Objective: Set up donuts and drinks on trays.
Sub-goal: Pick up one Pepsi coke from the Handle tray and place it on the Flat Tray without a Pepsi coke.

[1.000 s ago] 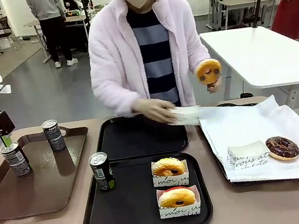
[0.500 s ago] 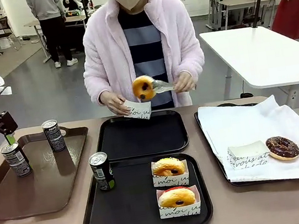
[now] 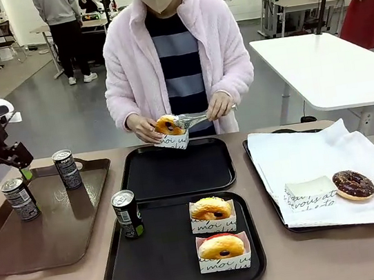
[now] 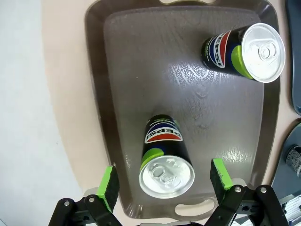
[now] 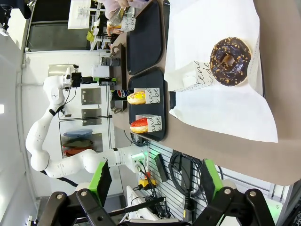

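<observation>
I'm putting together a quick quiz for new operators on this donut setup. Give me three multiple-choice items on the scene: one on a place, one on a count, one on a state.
1. Where does the chocolate donut lie?
A) on the bare table
B) on the white paper
C) in the person's hand

2. How many cans stand on the brown tray?
A) one
B) two
C) three

3. How is the left gripper?
A) shut on a can
B) holding a donut
C) open, over a can

Answers:
1 B: it rests on the paper beside an empty sleeve.
2 B: two stand there; the third can is on the near black tray.
3 C: its green pads stand wide apart, one on each side of the can's top.
</observation>
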Available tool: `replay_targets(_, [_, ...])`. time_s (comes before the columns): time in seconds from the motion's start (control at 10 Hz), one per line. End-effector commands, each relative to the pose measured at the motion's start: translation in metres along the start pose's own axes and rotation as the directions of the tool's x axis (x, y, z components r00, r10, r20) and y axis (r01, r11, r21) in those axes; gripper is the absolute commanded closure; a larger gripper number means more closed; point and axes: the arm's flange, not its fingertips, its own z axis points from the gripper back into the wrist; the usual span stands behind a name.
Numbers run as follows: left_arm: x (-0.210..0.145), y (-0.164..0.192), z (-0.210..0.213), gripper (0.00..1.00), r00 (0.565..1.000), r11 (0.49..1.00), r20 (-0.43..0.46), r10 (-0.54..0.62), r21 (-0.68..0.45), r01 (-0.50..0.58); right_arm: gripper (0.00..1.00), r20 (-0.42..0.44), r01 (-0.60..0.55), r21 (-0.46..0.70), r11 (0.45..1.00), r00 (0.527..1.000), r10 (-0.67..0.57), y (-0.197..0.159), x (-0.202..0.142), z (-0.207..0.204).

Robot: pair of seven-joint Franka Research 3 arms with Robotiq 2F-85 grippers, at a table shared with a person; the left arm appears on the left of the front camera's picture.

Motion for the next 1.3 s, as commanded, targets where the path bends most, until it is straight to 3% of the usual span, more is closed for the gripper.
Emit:
replay_targets(0.0, [0.005, -0.002, -0.009, 0.00, 1.000, 1.000, -0.009, -0.024, -0.017, 0.023, 0.00, 0.013, -0.019, 0.023, 1.000, 1.000, 0.018, 0.000, 0.001, 0.001])
replay_targets(0.7, [0.007, 0.003, -0.042, 0.00, 0.998, 0.999, -0.059, -0.026, 0.030, 0.028, 0.00, 0.013, -0.019, 0.023, 1.000, 1.000, 0.018, 0.000, 0.001, 0.001])
replay_targets(0.8, [0.008, 0.003, -0.042, 0.13, 0.997, 0.999, -0.069, -0.025, 0.030, 0.027, 0.00, 0.013, -0.019, 0.023, 1.000, 1.000, 0.018, 0.000, 0.001, 0.001])
replay_targets(0.9, [0.006, 0.002, -0.043, 0.52, 0.996, 0.999, -0.078, -0.030, 0.033, 0.033, 0.00, 0.013, -0.019, 0.023, 1.000, 1.000, 0.018, 0.000, 0.001, 0.001])
replay_targets(1.0, [0.005, 0.003, -0.042, 0.66, 0.997, 0.999, -0.072, -0.032, 0.035, 0.035, 0.00, 0.013, -0.019, 0.023, 1.000, 1.000, 0.018, 0.000, 0.001, 0.001])
replay_targets(1.1, [0.005, 0.002, -0.040, 1.00, 0.997, 0.999, -0.074, -0.038, 0.036, 0.041, 0.00, 0.013, -0.019, 0.023, 1.000, 1.000, 0.018, 0.000, 0.001, 0.001])
replay_targets(1.2, [0.004, 0.002, -0.040, 1.00, 0.997, 0.998, -0.070, -0.040, 0.038, 0.043, 0.00, 0.013, -0.019, 0.023, 1.000, 1.000, 0.018, 0.000, 0.001, 0.001])
